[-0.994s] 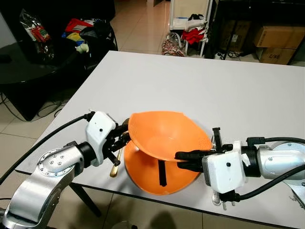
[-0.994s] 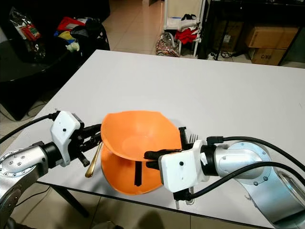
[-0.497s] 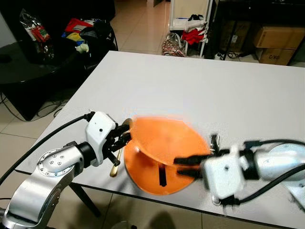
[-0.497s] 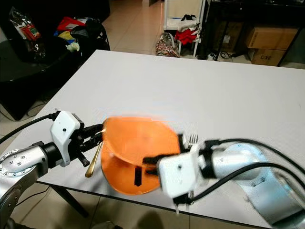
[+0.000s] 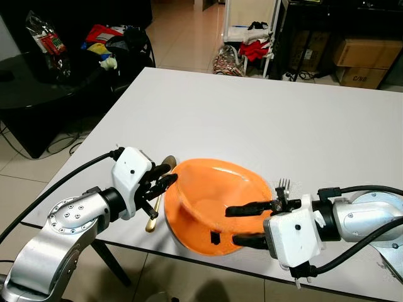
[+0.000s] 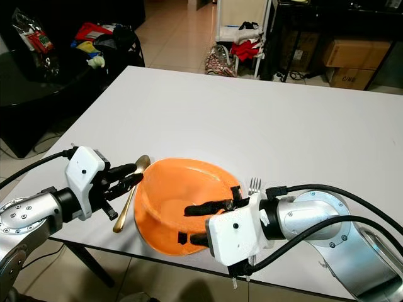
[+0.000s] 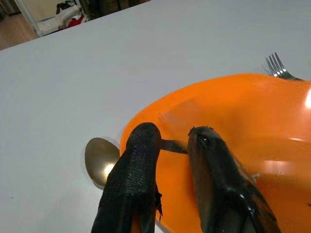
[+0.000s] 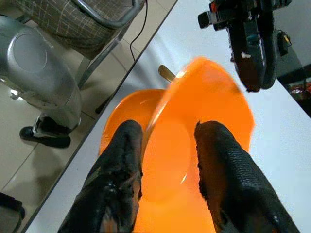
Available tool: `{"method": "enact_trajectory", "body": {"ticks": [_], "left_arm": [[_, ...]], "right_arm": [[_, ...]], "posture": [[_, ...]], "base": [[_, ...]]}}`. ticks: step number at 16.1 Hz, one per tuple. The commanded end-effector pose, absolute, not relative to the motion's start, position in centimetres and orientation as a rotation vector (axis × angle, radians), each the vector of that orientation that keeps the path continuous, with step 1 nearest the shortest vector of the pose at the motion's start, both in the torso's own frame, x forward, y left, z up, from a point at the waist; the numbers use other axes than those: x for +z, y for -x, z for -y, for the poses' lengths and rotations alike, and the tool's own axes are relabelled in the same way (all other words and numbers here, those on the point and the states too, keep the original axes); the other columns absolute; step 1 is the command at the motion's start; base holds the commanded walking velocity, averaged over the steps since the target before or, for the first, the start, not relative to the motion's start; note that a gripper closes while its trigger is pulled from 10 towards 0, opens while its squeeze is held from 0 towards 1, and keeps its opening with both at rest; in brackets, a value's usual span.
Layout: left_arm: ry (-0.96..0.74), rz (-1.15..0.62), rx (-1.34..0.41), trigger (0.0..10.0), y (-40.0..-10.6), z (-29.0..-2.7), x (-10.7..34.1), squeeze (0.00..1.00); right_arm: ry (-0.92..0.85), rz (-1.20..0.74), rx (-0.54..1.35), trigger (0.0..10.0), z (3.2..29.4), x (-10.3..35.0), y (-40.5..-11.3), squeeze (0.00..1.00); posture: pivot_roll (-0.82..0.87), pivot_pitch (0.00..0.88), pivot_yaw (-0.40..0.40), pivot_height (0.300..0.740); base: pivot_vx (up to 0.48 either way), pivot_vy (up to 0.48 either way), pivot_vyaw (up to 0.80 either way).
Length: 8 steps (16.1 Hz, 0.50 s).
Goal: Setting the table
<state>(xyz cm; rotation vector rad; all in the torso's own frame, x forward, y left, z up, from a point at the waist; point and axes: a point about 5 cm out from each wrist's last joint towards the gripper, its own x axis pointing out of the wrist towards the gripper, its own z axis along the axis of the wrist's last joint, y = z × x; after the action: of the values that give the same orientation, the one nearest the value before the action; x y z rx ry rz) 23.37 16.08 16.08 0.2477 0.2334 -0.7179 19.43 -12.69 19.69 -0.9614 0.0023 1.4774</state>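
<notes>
An orange bowl (image 5: 214,198) rests tilted in an orange plate (image 5: 204,244) near the front edge of the white table (image 5: 264,119). My right gripper (image 5: 231,225) is open and straddles the bowl's near rim, one finger inside, the other outside and lower. In the right wrist view the bowl (image 8: 209,97) lies between the fingers (image 8: 121,160). My left gripper (image 5: 165,184) is open at the bowl's left rim, just above a gold spoon (image 5: 165,165) lying beside the plate. A fork (image 5: 283,185) lies to the right of the plate, partly hidden by my right arm.
The table's front edge runs just under both arms. A black table (image 5: 38,82) with bags stands to the left. Cardboard boxes (image 5: 362,53) and bags (image 5: 230,60) sit on the floor beyond the far edge. The far part of the white table is bare.
The bowl, held raised and tilted a second ago, has come down into the plate. My right gripper's fingers have spread apart. The left arm has stayed put.
</notes>
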Motion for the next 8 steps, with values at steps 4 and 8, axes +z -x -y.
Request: {"method": "enact_trajectory", "body": {"ticks": [4,8], "left_arm": [[-0.259,-0.219,-0.71,10.0,-23.4,-16.2,16.4,0.0],[-0.261,-0.215,-0.709,10.0,-23.5,-16.3,16.5,0.0]], "right_arm": [[0.979,-0.013,1.443,10.0,13.2,18.6,-19.9,1.0],[0.998,-0.019,1.406,10.0,13.7,18.3,-20.5,1.0]], "posture": [[-0.03,0.0,0.029,0.74],[-0.02,0.0,0.034,0.74]], "base": [[0.0,0.0,0.0],[0.0,0.0,0.0]]}}
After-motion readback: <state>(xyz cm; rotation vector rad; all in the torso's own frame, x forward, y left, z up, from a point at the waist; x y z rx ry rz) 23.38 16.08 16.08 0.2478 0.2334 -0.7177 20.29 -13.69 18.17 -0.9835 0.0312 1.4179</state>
